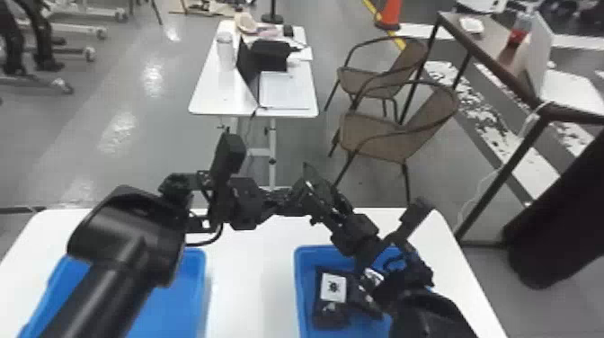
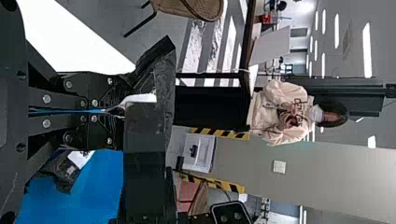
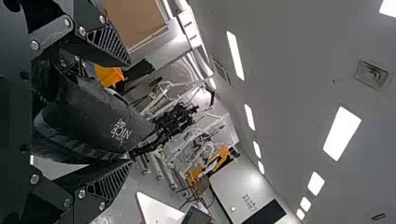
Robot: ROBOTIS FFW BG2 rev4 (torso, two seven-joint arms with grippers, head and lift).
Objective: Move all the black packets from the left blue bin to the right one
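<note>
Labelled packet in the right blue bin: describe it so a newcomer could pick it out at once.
On the white table, find the right blue bin. Toward its left side lies a black packet. Unlike the dark packaging beside it, it shows one whole white label with a dark mark at the centre.

Lab-like workspace, white tables (image 1: pixel 251 269), strip ceiling lights (image 3: pixel 342 133), hazard-striped floor tape (image 2: pixel 219 134)

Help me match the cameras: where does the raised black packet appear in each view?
Head view: the black packet is near the centre, above the right blue bin.
Left wrist view: clamped in the left tool.
Right wrist view: between the spread fingers of the right tool.
Landmark: that bin, shared by head and left wrist views.
</note>
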